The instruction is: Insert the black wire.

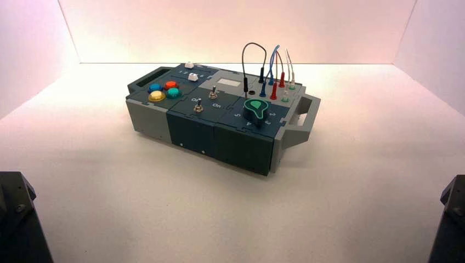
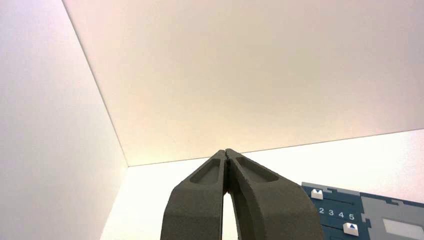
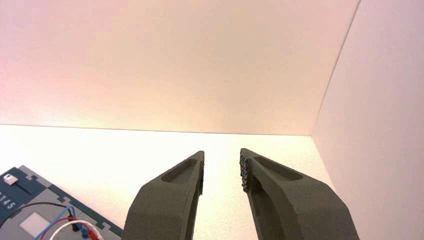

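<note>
The control box (image 1: pixel 219 131) is sitting on the tabletop (image 1: pixel 137 208), carrying the blue wire (image 1: pixel 272 55), red wire (image 1: pixel 283 61) and white wire (image 1: pixel 290 59) at its right part. The black wire (image 1: pixel 253 44) is arching tall beside the blue one, its slim plugs pointing down, one standing near a dark round socket (image 1: pixel 251 92). The left gripper (image 2: pixel 225 155) is waiting near the tabletop's left side, jaws closed together; the right gripper (image 3: pixel 222 155) is waiting near its right side, jaws standing apart.

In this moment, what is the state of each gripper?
Left gripper: closed, holding nothing, away from the box.
Right gripper: open, holding nothing, also away from the box.
</note>
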You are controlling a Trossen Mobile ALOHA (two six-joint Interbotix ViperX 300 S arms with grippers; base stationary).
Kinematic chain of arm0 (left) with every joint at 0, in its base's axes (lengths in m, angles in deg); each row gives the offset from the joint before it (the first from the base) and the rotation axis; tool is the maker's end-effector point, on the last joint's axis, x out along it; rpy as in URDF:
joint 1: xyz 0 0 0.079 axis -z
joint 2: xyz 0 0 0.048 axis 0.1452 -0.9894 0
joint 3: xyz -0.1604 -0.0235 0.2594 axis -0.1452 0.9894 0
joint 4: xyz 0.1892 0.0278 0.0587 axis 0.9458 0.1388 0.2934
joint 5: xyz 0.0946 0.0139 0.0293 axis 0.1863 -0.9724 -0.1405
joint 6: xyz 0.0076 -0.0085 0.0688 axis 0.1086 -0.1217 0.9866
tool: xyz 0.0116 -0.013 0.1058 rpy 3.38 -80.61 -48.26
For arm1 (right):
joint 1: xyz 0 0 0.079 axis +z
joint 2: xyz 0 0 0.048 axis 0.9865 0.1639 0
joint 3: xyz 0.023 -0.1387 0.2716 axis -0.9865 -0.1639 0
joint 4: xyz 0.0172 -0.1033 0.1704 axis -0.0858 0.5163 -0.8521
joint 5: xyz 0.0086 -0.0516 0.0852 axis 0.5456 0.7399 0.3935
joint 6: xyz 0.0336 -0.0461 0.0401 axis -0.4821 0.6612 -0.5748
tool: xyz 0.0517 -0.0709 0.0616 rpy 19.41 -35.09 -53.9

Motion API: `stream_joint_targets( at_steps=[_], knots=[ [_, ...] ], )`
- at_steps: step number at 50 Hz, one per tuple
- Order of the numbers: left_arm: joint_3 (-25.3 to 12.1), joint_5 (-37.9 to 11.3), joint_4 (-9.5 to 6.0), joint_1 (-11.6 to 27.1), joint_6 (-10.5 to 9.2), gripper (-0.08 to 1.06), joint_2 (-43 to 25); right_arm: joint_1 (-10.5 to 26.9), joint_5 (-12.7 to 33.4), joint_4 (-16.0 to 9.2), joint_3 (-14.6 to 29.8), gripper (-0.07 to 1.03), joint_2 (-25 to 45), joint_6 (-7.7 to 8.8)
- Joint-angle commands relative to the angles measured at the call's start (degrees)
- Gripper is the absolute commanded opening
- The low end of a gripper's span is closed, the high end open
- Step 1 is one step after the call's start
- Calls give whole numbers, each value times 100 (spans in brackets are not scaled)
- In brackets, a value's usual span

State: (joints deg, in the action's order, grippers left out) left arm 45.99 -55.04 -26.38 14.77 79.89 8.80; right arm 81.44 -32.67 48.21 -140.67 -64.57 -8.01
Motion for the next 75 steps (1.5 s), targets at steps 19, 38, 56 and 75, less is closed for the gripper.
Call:
stream_joint_targets(
  at_steps=[19, 38, 56, 75],
  knots=[
    [-501, -1222, 211, 79, 88, -3, -220, 141, 1257, -97, 633, 41, -448, -18],
    [-949, -2681, 237, 1055, 308, -3, -97, 475, 2856, -308, 967, 41, -563, 0],
    [-1160, -4307, 220, 1670, 343, -3, 62, 1011, 3771, -422, 1125, 43, -563, 229],
    [-1538, -5528, 79, 1942, 360, -3, 18, 2136, 4368, -413, 1564, 48, 202, 624]
  ],
)
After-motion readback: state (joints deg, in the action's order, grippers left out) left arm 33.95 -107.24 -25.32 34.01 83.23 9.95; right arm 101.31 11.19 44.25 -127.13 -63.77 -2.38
